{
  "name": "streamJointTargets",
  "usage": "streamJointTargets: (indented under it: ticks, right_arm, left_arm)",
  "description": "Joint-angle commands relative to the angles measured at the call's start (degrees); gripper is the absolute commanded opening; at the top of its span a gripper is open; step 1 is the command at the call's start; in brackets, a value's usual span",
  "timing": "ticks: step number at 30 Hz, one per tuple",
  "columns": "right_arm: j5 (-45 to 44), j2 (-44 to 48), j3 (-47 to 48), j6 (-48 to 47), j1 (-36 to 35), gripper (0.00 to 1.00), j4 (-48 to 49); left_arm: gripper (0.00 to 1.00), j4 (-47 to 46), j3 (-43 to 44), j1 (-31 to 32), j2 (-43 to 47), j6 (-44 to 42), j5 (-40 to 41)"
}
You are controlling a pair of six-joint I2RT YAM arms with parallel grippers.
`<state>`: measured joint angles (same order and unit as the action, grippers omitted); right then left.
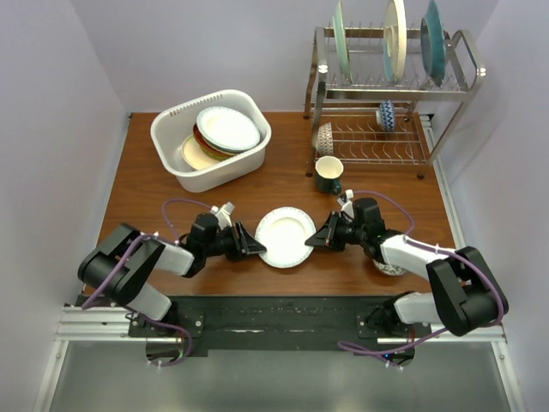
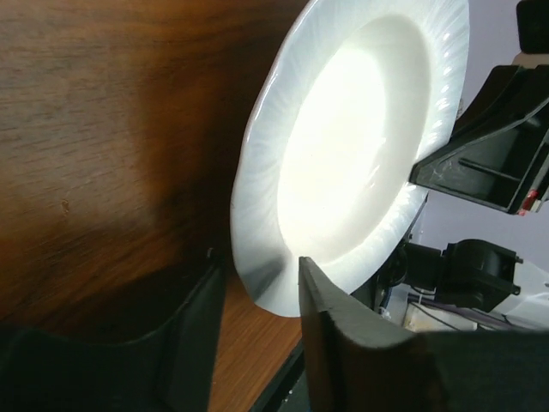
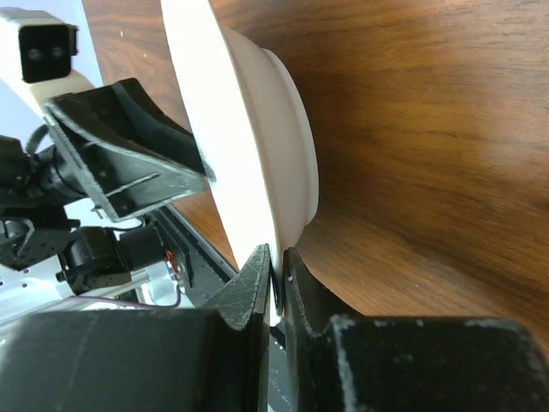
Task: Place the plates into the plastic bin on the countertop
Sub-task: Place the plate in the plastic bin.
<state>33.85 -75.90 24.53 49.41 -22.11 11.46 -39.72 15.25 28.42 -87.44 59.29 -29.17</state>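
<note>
A white plate (image 1: 286,237) lies between my two grippers at the front of the brown wood countertop (image 1: 146,184). My right gripper (image 1: 315,238) is shut on its right rim; the right wrist view shows the rim pinched between the fingers (image 3: 276,253) and the plate's underside (image 3: 287,129). My left gripper (image 1: 255,245) is open, its jaws either side of the plate's left rim (image 2: 257,262), with a gap showing. The white plastic bin (image 1: 171,120) stands at the back left with several plates (image 1: 227,129) stacked in it.
A steel wire dish rack (image 1: 386,94) stands at the back right with three upright plates (image 1: 395,39) and two small patterned bowls (image 1: 387,114). A dark green mug (image 1: 328,174) stands in front of it. Another small bowl (image 1: 390,268) sits under my right arm.
</note>
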Motion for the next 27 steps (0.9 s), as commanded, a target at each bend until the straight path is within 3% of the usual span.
streamJointTargets:
  ticks: [1,6,7,9,11,14,15,21,27]
  right_arm:
    - [0.6,-1.3,-1.3,-2.2,-0.4,0.11,-1.9]
    - [1.1,-1.4,-1.4,-2.3,-0.4,0.17,-1.6]
    - [1.2,-1.4,-1.4,-2.3,-0.3,0.17,-1.6]
    - [1.4,-1.3,-1.5,-2.4,-0.3,0.19,-1.6]
    - [1.6,-0.9,-1.6,-2.5,-0.3,0.26,-1.5]
    - [1.5,0.2,-1.8,-2.5,-0.4,0.45,-1.4]
    - [1.1,0.6,-1.8,-2.5,-0.3,0.56,-1.6]
    - [0.1,2.8,-1.8,-3.2,-0.3,0.88,-3.0]
    - [-0.9,5.1,-1.7,-4.5,-0.3,0.99,-4.8]
  left_arm:
    - [0.38,-8.3,0.2,1.9,-3.1,0.3,0.1]
    - [0.22,-9.8,1.1,2.8,-3.9,0.7,0.4]
    - [0.11,-9.7,1.5,2.9,-3.8,0.7,0.4]
    - [0.0,-8.4,1.8,3.0,-3.4,0.7,0.8]
    - [0.0,-6.6,2.3,3.0,-1.9,0.2,1.5]
    - [0.0,-0.4,2.7,3.0,2.5,-1.5,4.8]
    - [0.0,2.8,2.8,3.1,5.1,-2.6,6.4]
    - [0.0,14.4,5.9,3.1,12.3,-6.6,9.8]
    - [0.0,20.2,8.6,3.1,17.2,-7.5,11.8]
